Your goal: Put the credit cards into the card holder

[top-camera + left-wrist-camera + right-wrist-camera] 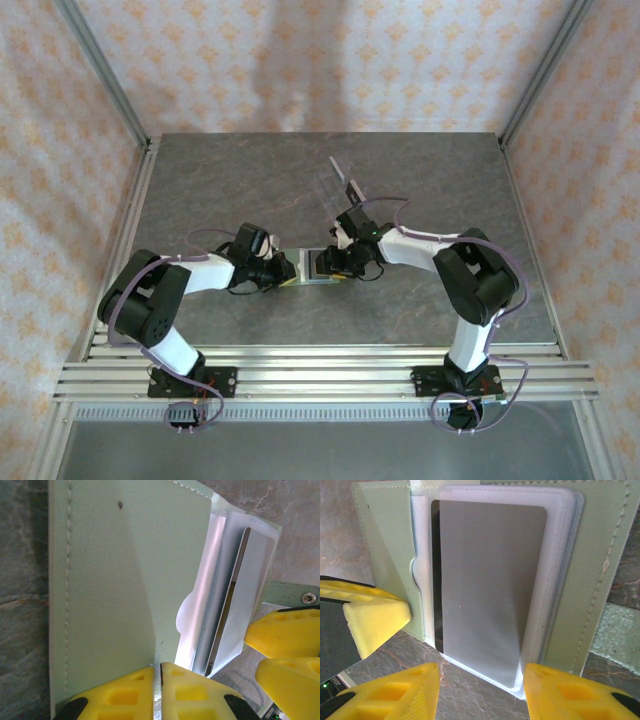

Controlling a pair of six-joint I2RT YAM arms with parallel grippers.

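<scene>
Card holder [585, 580] open, flat; card [490, 580] — long axis front to back.

sage-green card holder [585, 580], yellow fingertips [560, 692], grey table [250, 180]

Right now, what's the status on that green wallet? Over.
Left tool shut on card holder flap. Right tool open near credit card, card inside clear sleeve. Nothing blocking.

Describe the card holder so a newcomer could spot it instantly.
On the grey table, look midway between the left gripper and right gripper. The card holder lies open there, sage-green with pale pockets, unlike the clear stand behind it.
</scene>
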